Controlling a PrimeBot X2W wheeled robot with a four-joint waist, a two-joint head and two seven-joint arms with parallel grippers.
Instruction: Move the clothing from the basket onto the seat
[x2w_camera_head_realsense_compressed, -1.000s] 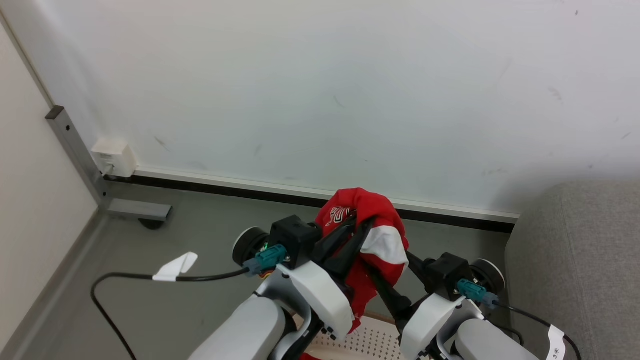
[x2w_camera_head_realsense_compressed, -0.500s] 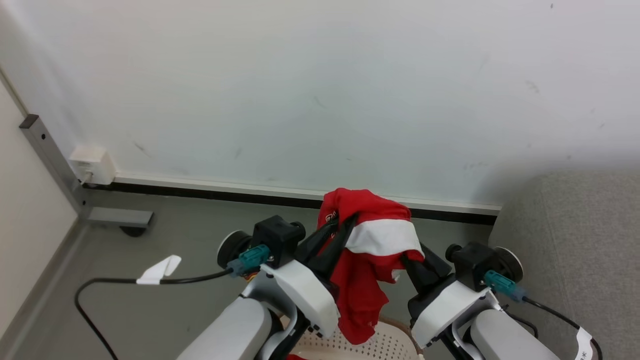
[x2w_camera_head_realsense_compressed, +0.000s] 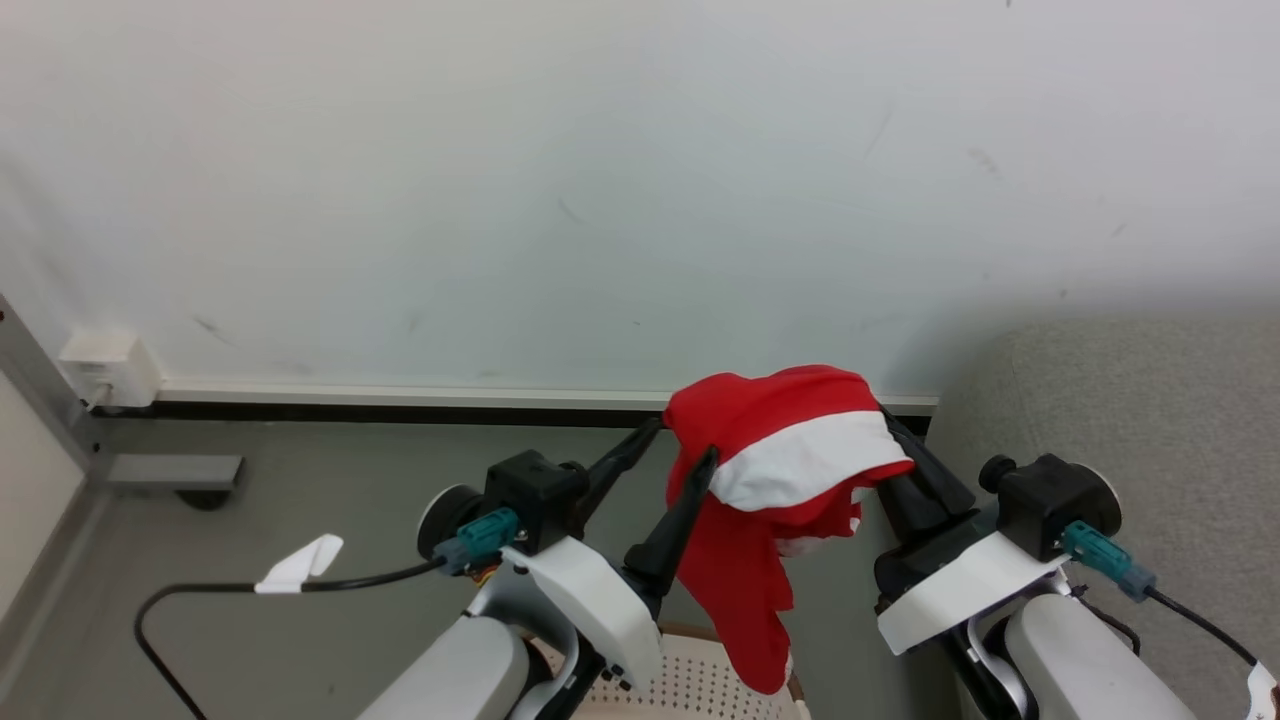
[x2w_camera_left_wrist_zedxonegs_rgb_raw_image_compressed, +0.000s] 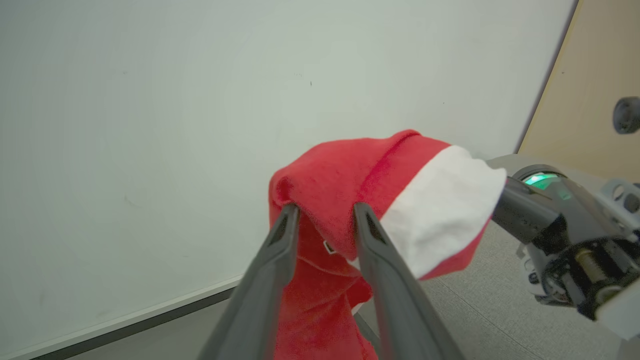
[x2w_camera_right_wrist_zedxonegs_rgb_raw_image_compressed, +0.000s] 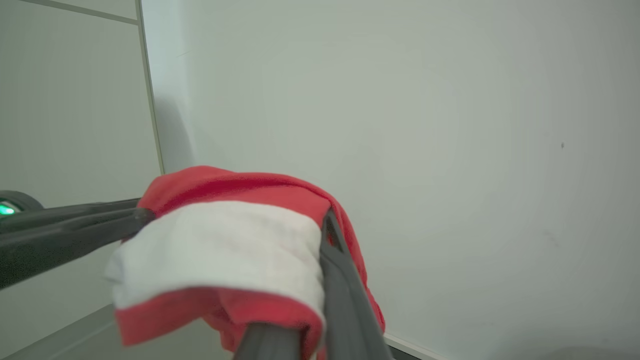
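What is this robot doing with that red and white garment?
The robot holds a red and white garment up in the air between both grippers, above the basket and beside the grey sofa. The left gripper has its fingers apart, a fold of fabric between the tips. The right gripper reaches under the cloth, tips covered, so its grip is unclear. The garment has not reached the sofa.

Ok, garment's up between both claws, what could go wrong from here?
The left claw stands open, touching the red garment only with its tips, so that end could slip off. The hanging tail dangles by the laundry basket rim and might snag, or drop on the floor short of the sofa.
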